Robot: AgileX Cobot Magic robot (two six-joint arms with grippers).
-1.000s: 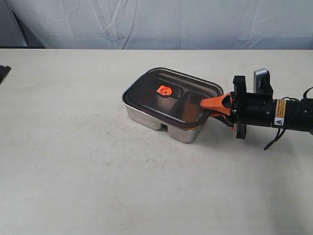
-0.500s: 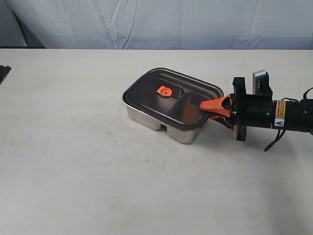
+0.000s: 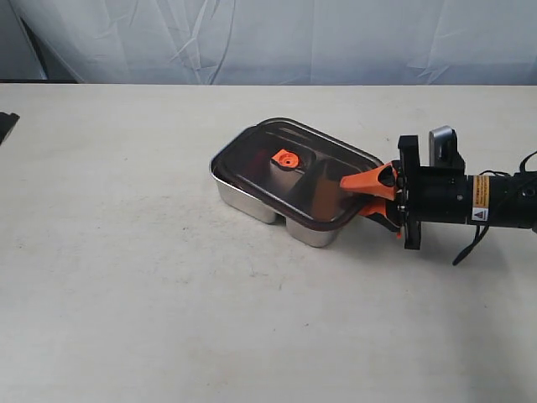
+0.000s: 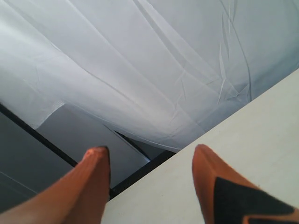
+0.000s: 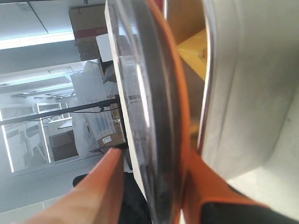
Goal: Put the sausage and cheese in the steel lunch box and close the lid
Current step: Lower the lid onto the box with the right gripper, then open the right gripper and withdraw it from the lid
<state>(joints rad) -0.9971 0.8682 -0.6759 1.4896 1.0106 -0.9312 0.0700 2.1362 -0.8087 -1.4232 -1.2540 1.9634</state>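
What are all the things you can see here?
table: one, off-white, under everything
cloth: one, pale grey, hanging behind the table
box: one, shiny steel, middle of the table
lid: one, dark see-through with an orange rim, askew on top of the box
valve: one, orange, middle of the lid
cheese: one, yellow, inside the box
dark thing: one, black, table's far-left edge
right end effector: one, orange fingers, astride the lid's edge
left end effector: one, orange fingers, empty, away from the box
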